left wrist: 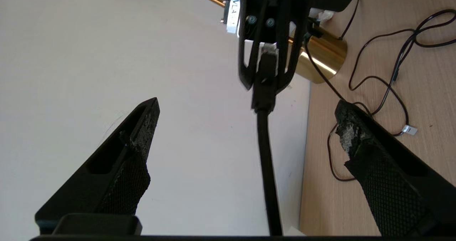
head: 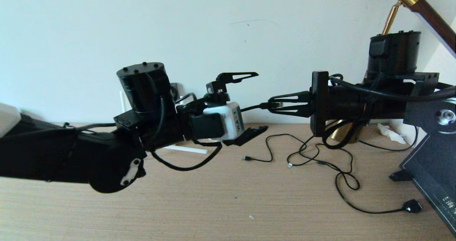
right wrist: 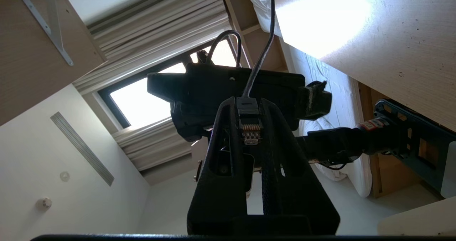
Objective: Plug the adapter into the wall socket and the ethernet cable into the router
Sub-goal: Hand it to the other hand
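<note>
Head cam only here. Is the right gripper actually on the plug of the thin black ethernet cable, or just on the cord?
Observer: On the plug. In the right wrist view, the right gripper is shut on the plug of the ethernet cable, and the plug's gold contacts face back toward the wrist.
Operator: Left gripper touching the cable?
Observer: No. In the left wrist view, the left gripper is wide open. The cable runs between its fingers and touches neither.
</note>
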`<state>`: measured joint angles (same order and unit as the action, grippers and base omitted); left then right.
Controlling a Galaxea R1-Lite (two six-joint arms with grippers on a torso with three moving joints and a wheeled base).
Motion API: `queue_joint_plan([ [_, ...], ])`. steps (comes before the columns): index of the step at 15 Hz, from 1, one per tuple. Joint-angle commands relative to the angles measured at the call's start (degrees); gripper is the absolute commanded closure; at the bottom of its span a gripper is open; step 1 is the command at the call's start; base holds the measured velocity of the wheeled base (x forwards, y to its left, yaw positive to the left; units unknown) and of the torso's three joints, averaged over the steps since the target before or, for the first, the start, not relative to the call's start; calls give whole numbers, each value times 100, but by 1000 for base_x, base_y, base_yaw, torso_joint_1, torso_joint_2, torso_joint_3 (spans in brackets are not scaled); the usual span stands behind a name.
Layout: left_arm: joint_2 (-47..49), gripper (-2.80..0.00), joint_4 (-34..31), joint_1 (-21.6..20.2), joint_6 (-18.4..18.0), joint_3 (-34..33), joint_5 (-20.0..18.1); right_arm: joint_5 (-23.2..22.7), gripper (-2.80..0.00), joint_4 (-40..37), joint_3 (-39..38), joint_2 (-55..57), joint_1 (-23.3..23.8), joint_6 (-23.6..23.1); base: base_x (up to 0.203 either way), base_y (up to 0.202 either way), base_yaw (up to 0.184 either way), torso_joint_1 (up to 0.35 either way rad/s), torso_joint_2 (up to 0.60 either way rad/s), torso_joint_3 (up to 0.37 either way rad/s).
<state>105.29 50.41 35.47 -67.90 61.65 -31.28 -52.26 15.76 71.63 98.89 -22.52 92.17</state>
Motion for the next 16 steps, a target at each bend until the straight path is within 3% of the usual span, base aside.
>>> queue_joint_plan([
  [1,18,-280,54,45,-30,5,-18,-30,0,15,0,-5,-7,56,0,0,0,0,0,0],
  [2,29,-280,77,56,-21,5,-18,-30,0,9,0,-1,-10,56,0,0,0,0,0,0],
  [3,53,0,91,91,22,14,-10,-30,0,15,0,-1,-16,56,0,0,0,0,0,0],
  [16,79,0,173,205,92,-48,113,-21,0,15,0,43,-16,47,0,0,0,0,0,0],
])
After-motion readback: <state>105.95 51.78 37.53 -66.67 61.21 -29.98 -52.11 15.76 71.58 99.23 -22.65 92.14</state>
